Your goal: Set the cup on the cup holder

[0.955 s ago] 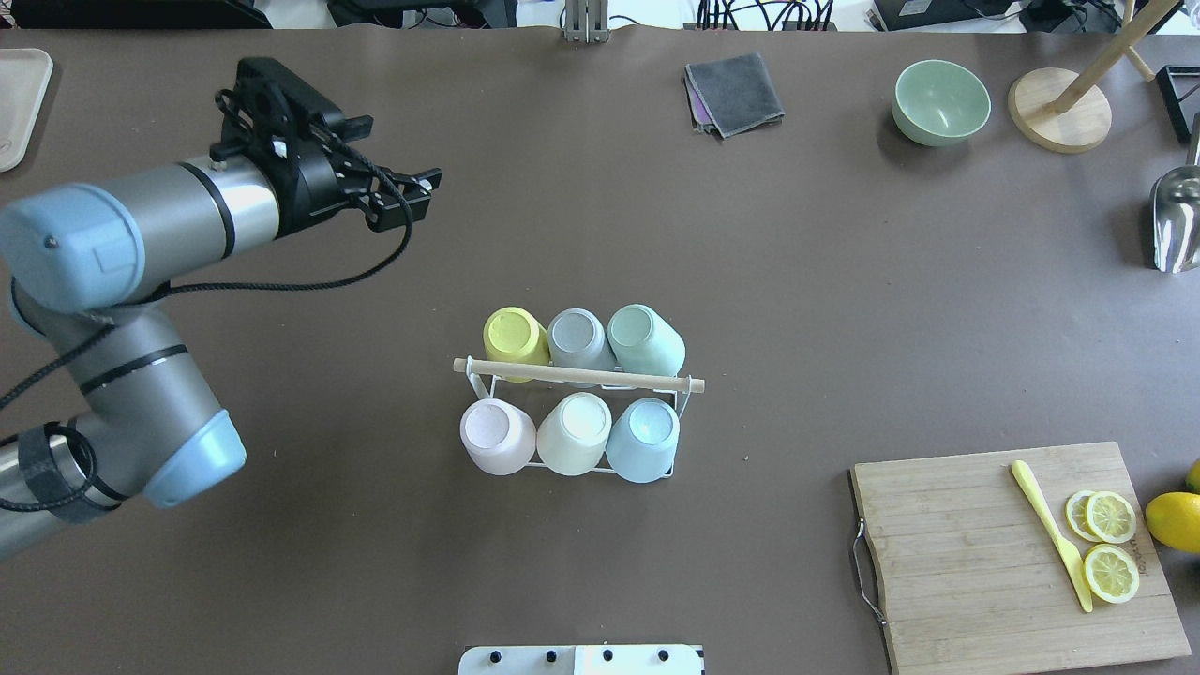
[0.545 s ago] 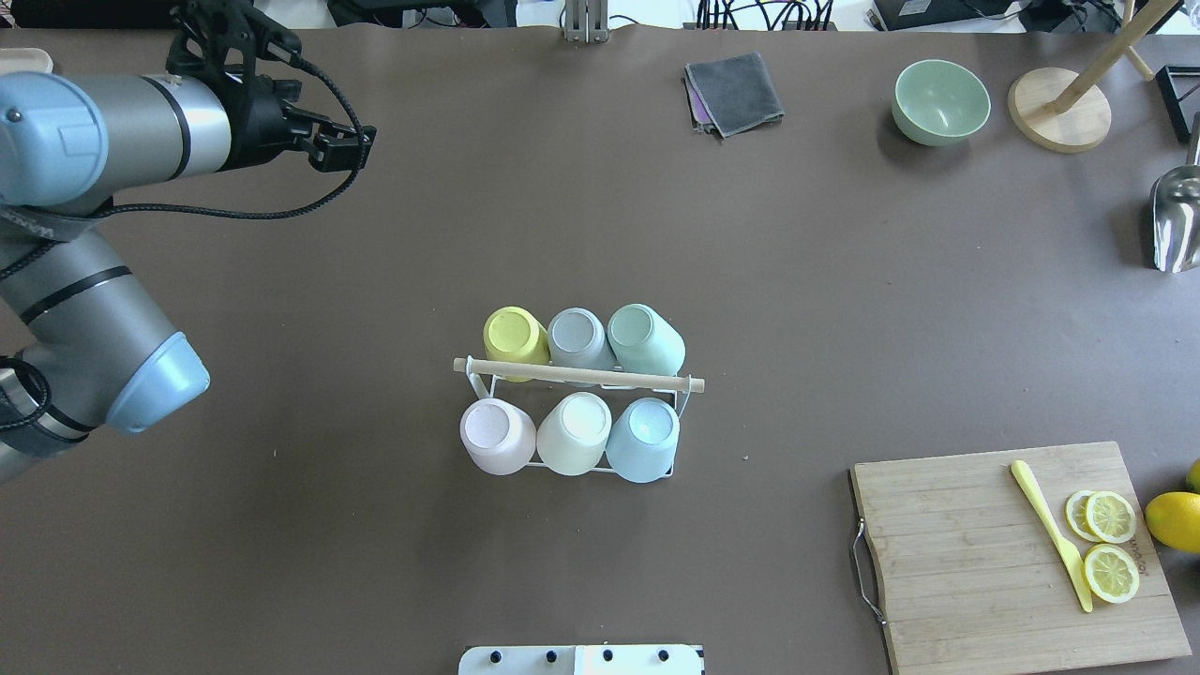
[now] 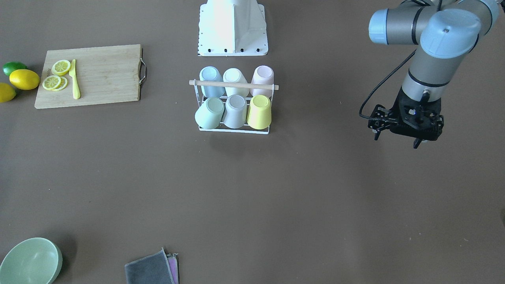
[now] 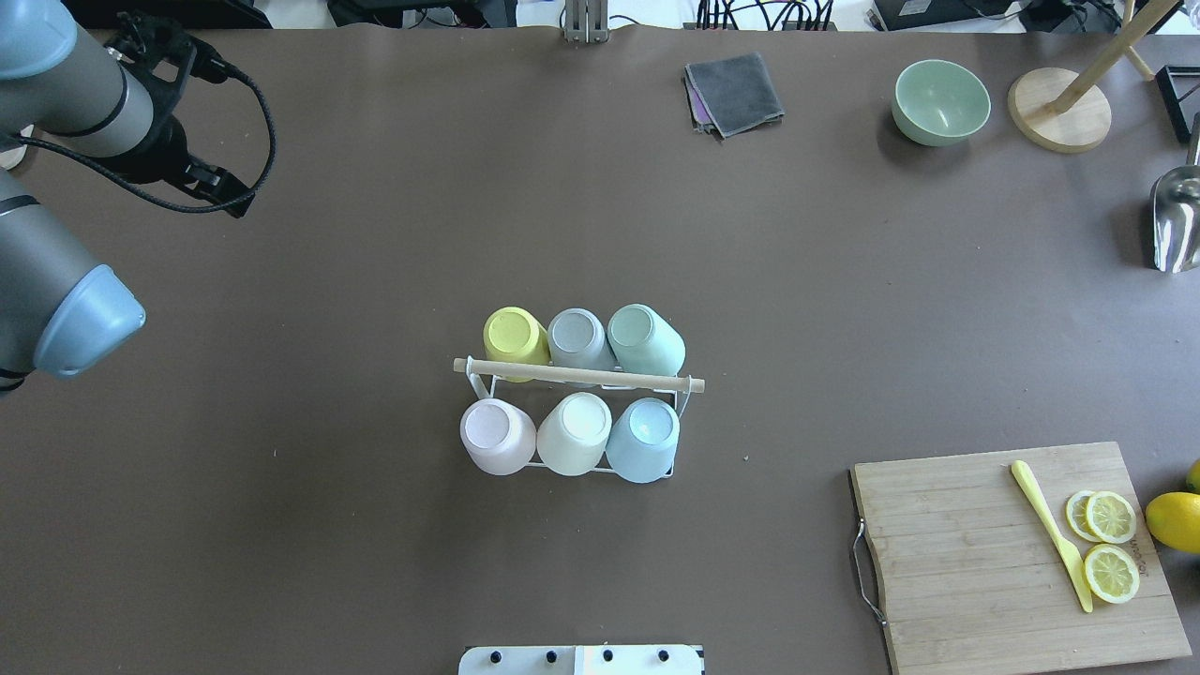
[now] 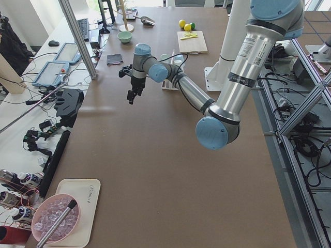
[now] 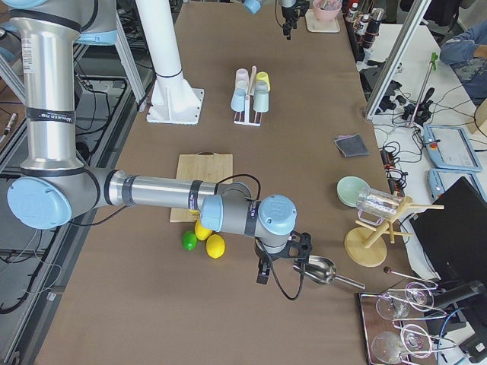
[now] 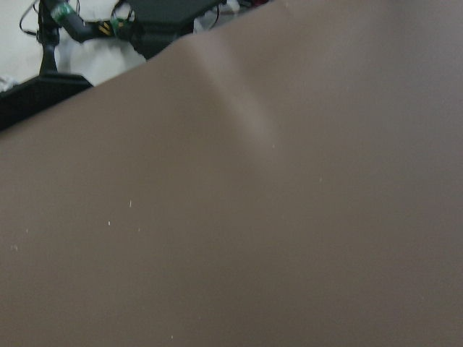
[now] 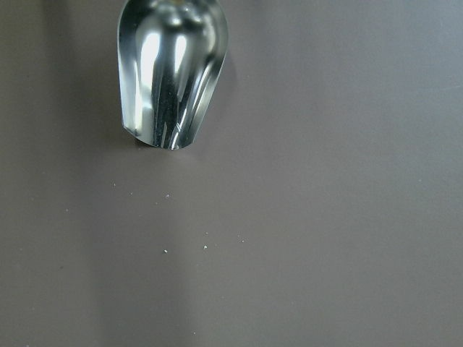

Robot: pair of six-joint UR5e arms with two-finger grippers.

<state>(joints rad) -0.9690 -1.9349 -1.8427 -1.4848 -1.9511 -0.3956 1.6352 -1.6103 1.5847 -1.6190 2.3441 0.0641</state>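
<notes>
No wording can be read with certainty. A script logo [image 5: 91, 195] on the cream tray [image 5: 87, 223], a printed strip [image 5: 247, 50] on the left arm [image 5: 227, 98] and a burned mark [image 4: 1138, 547] on the cutting board [image 4: 975, 553] are too small to be deciphered.

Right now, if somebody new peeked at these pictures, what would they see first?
Probably the six pastel cups sitting upside down on the white wire cup holder with its wooden rod handle, in the middle of the brown table. Then the grey-and-blue left robot arm, its black gripper hanging empty over the table's far left corner.
</notes>
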